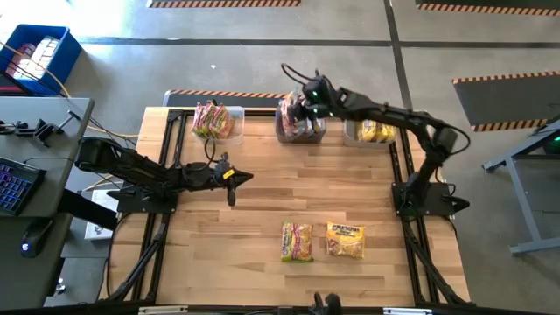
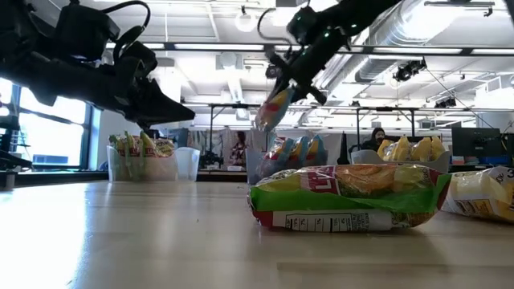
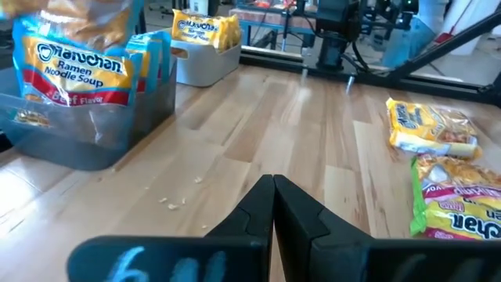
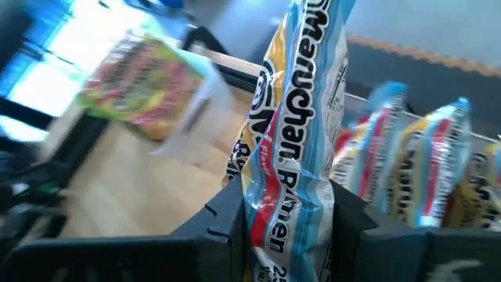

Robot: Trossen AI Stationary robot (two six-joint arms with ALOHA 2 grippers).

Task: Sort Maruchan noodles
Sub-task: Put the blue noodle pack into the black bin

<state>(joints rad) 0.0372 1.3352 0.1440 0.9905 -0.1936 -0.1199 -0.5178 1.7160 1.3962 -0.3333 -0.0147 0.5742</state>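
Note:
My right gripper [image 1: 303,103] is over the middle clear bin [image 1: 300,124] at the table's far edge, shut on a blue, white and yellow Maruchan packet [image 4: 293,133]. The bin holds more packets of that print. The left bin [image 1: 215,121] holds green-red packets and the right bin [image 1: 371,132] holds yellow ones. A green-red packet [image 1: 297,241] and a yellow packet [image 1: 345,241] lie flat near the table's front edge. My left gripper [image 1: 237,178] is shut on nothing, left of the table's middle, above the wood. My right gripper pinches the packet between its two fingers [image 4: 225,223], on the part near one of its ends [image 4: 274,223], with the wrapper bunched in the gap. The fingers slant down from the table's right side. The packet [image 2: 273,108] hangs tilted below them, clear of the middle bin.
Bare wood lies between the bins and the two loose packets. Black frame rails run along the table's left and right sides. A desk with a keyboard stands left of the table.

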